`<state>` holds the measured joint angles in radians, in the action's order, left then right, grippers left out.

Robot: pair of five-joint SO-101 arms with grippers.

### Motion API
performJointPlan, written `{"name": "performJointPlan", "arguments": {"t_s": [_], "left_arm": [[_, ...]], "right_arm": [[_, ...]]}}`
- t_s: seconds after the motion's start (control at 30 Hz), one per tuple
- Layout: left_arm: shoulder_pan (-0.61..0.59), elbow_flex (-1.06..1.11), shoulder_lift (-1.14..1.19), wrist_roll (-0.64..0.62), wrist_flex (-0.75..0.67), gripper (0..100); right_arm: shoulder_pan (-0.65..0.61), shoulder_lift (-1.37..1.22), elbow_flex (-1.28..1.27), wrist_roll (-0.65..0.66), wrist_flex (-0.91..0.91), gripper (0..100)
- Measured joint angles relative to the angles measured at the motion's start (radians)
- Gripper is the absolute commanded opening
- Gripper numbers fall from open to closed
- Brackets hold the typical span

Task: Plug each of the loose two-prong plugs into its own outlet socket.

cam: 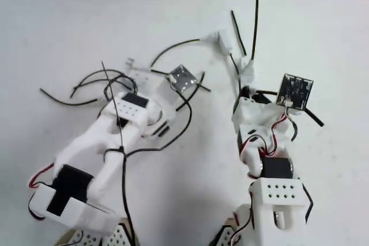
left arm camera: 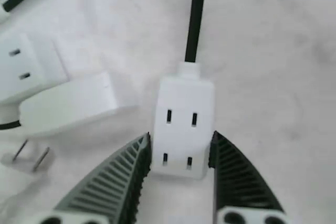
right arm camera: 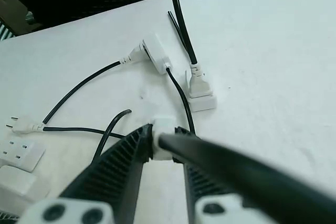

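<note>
Left of centre overhead, the left gripper (left arm camera: 181, 153) has its jaws pinching an outlet socket (left arm camera: 185, 109); right of centre, the right gripper (right arm camera: 164, 132) pinches a plug (right arm camera: 163, 125). Best to hold the socket steady and square prongs to slots.

We logged: left arm (cam: 98, 154), extended forward, slanted toward the right; left gripper (left arm camera: 181, 148), closed against both sides of a socket block (left arm camera: 184, 108). Right arm (cam: 271, 171), extended straight forward; right gripper (right arm camera: 164, 136), clamped on a white plug (right arm camera: 161, 127).
</note>
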<state>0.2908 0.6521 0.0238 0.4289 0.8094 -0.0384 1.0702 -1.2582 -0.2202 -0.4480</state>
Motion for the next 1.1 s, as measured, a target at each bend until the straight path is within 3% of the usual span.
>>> {"name": "performJointPlan", "arguments": {"t_s": [0.27, 0.4, 0.63, 0.77, 1.1], "left_arm": [[0.123, -0.063, 0.005, -0.002, 0.183, 14], [0.157, -0.071, 0.006, -0.035, 0.209, 15], [0.157, -0.071, 0.008, -0.126, 0.219, 33], [0.137, -0.112, 0.008, -0.199, 0.255, 34], [0.028, -0.299, 0.008, -0.213, 0.445, 34]], "right_arm": [[0.0, 0.0, 0.0, 0.0, 0.0, 1.7], [0.0, 0.0, 0.0, 0.0, 0.0, 1.7], [0.0, 0.0, 0.0, 0.0, 0.0, 1.7], [0.0, 0.0, 0.0, 0.0, 0.0, 1.7], [0.0, 0.0, 0.0, 0.037, -0.003, 1.7]]}}
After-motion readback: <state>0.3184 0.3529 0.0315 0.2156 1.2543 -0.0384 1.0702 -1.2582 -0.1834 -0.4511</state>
